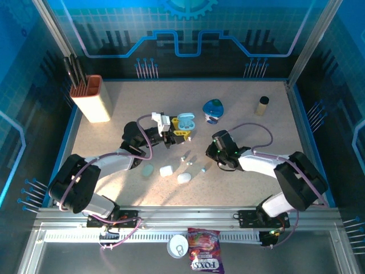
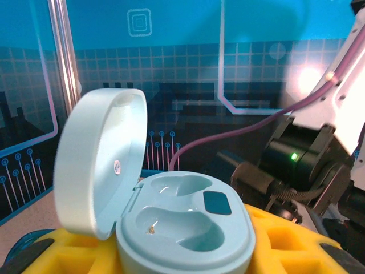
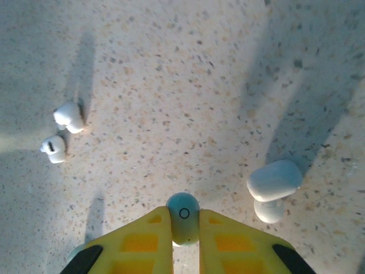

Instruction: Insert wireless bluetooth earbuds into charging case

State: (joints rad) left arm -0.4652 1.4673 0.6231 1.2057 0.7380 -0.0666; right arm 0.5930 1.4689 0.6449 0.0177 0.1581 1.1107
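Between the yellow fingers (image 3: 142, 240) of the right gripper (image 3: 184, 227) sits one pale teal earbud (image 3: 183, 212), pinched tight at the tips. It is small and rounded, with a fine dark ring on its face, and it is low over the speckled table (image 3: 188, 85); whether it touches the table I cannot tell. Two white earbuds (image 3: 69, 116) lie close together to its left, well apart from it. A further white piece (image 3: 275, 179) lies near on the right; whether that is one earbud or two I cannot tell.

The left gripper (image 1: 180, 133) is clamped on the one open charging case (image 2: 188, 228). This is pale teal, with its lid standing up, both wells empty and a dark oval patch beside them.

Seen from above, three closed cases lie in a row near the table's middle: one teal closed case (image 1: 148, 169) and two white closed cases (image 1: 166, 170). At the back left stands one knife block (image 1: 94, 100), and at the back right one small bottle (image 1: 262, 105).
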